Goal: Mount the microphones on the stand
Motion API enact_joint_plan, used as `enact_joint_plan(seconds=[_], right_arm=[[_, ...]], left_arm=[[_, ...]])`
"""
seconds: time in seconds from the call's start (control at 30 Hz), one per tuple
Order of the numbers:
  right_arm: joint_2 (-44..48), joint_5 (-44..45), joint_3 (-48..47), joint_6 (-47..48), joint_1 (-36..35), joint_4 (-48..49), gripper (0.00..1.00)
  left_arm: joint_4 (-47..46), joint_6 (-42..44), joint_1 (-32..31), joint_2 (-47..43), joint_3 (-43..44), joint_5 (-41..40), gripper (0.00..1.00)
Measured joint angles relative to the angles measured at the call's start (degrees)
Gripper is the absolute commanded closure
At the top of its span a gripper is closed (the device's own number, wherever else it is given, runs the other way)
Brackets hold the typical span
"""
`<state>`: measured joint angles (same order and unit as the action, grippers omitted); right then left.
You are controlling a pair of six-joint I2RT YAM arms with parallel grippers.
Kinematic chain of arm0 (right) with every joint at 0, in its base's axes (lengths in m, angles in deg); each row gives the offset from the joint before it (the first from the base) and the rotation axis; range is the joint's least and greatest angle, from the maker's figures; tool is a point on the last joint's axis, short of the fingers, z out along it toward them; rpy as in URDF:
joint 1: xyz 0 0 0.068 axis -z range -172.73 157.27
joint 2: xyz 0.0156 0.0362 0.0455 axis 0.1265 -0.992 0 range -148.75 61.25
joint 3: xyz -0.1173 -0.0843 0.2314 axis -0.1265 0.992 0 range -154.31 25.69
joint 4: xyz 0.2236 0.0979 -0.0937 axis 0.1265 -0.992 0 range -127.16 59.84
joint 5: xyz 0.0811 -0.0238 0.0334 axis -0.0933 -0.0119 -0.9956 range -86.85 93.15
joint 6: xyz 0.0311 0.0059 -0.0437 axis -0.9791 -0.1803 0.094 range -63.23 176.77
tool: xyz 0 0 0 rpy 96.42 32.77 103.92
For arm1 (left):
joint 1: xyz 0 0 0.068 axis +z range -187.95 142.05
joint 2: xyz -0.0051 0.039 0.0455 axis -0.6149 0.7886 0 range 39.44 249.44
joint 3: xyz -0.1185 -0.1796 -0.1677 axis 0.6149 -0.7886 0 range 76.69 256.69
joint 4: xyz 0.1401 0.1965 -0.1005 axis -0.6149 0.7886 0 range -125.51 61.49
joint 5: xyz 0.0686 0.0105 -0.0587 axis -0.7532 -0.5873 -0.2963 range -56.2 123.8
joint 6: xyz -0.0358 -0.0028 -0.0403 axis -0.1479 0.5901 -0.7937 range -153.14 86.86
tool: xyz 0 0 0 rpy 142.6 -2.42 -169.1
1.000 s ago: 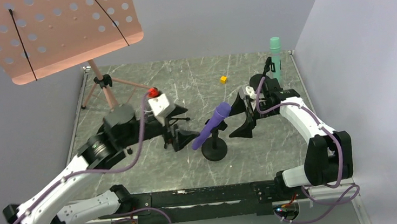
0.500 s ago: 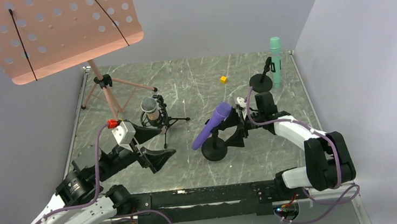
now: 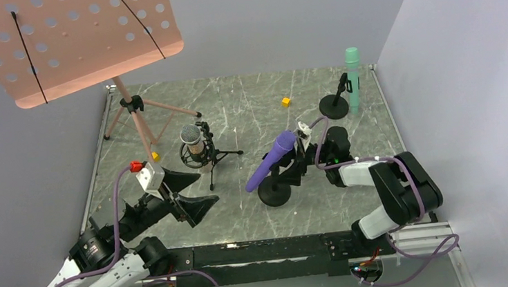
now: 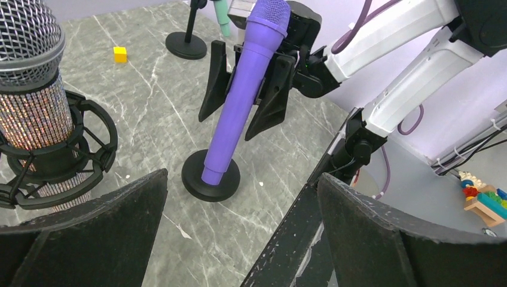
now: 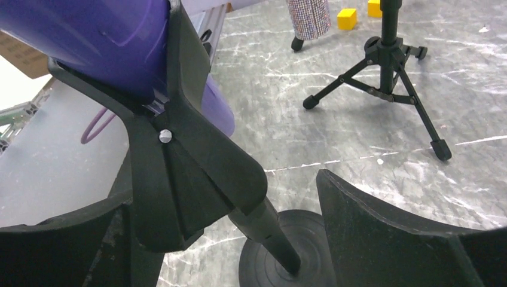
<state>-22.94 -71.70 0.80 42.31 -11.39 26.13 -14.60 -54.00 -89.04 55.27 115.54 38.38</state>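
Purple microphone [image 3: 270, 161] sits tilted in the clip [image 5: 179, 179] of the round-based stand [image 3: 274, 192] at mid-table, while the right pincer [image 3: 290, 164] straddles clip and stem, spread wide and gripping nothing. The left pincer [image 3: 200, 192] hangs near the front edge, likewise wide open and empty. The glittery grey-brown microphone [image 3: 192, 140] stands in its tripod cradle and the teal-green microphone [image 3: 352, 72] is upright on the far stand, so the job looks all but finished. What remains appears to be a clean carry: the right pincer should close on the stand and move it steadily to the back of the table, so that neither pad snags the clip, twists the microphone loose or tips the light base.
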Motion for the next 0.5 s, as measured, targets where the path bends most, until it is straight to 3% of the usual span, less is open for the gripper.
enact_joint_plan(seconds=[0.13, 0.23, 0.37, 0.5], right_arm=[[-4.4, -0.2, 1.5, -10.3, 0.0, 16.5, 0.28], [-5.2, -0.4, 2.1, -13.8, 0.0, 22.3, 0.32], [-4.6, -0.6, 2.2, -12.5, 0.0, 22.2, 0.37], [-2.3, -0.1, 2.3, -7.8, 0.0, 15.3, 0.52]], left_arm=[[0.0, -1.3, 0.0, -0.7, -0.7, -0.6, 0.01], [0.1, -2.0, 0.0, -0.8, -1.2, -0.9, 0.01], [0.1, -2.6, 0.0, -0.8, -1.3, -1.0, 0.01], [0.4, -2.8, 0.0, -0.9, -1.3, -1.0, 0.01]])
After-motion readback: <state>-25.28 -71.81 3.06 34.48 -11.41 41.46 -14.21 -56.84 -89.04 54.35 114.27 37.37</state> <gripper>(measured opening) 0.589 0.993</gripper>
